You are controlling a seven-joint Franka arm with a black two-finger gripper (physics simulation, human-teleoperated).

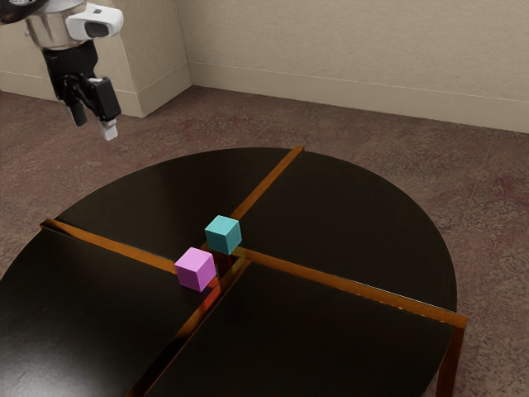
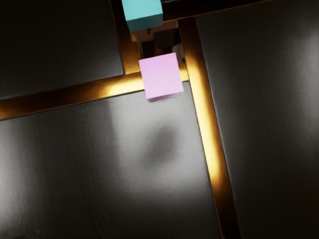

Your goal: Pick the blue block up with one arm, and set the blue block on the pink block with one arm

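Our gripper hangs high off the table, fingers spread — the blue block rests just beside the pink block, the 2 not touching.

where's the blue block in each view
Exterior view: blue block near the middle of the table, just up and to the exterior view's right of the pink block.
Wrist view: blue block partly out of frame, beside the pink block, a small gap between them.
Shared landmark: the pink block.
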